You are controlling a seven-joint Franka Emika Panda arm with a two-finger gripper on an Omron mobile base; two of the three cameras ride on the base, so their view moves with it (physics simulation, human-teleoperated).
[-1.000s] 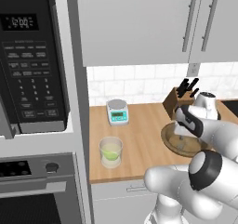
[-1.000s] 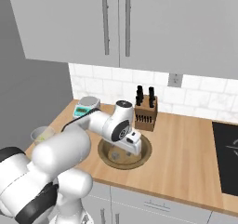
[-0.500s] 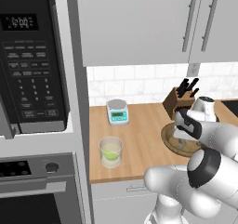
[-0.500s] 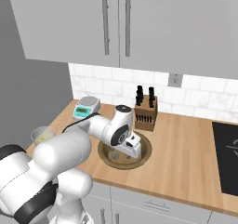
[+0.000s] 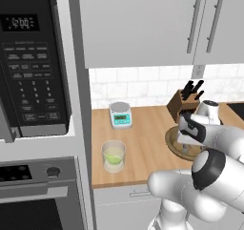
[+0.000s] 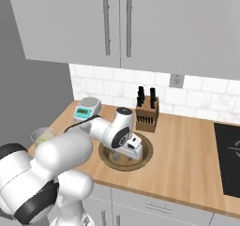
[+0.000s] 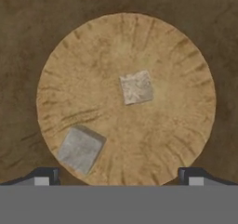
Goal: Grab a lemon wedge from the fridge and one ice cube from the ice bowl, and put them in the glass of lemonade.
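My gripper (image 7: 118,174) hangs open just above the brown ice bowl (image 7: 28,37), pointing straight down into it. Two ice cubes lie on the bowl's floor: one (image 7: 136,87) near the middle, the other (image 7: 80,148) close to my left fingertip (image 7: 46,174). Nothing sits between the fingers. From the base, the hand (image 5: 190,133) covers part of the ice bowl (image 5: 170,139), and my gripper (image 6: 124,155) dips inside the ice bowl's rim (image 6: 149,147). The glass of lemonade (image 5: 114,156) (image 6: 42,136) stands to the left near the counter's front edge. The fridge and lemon wedge are out of view.
A teal-and-white kitchen scale (image 5: 120,114) (image 6: 86,109) stands at the back left of the wooden counter. A knife block (image 5: 183,102) (image 6: 146,113) sits right behind the bowl. A microwave (image 5: 33,67) over an oven borders the counter's left end, and a black cooktop (image 6: 227,157) lies right.
The hand has sunk a little lower toward the bowl and shifted slightly left. The fingers stay open, and the glass and ice cubes have not moved.
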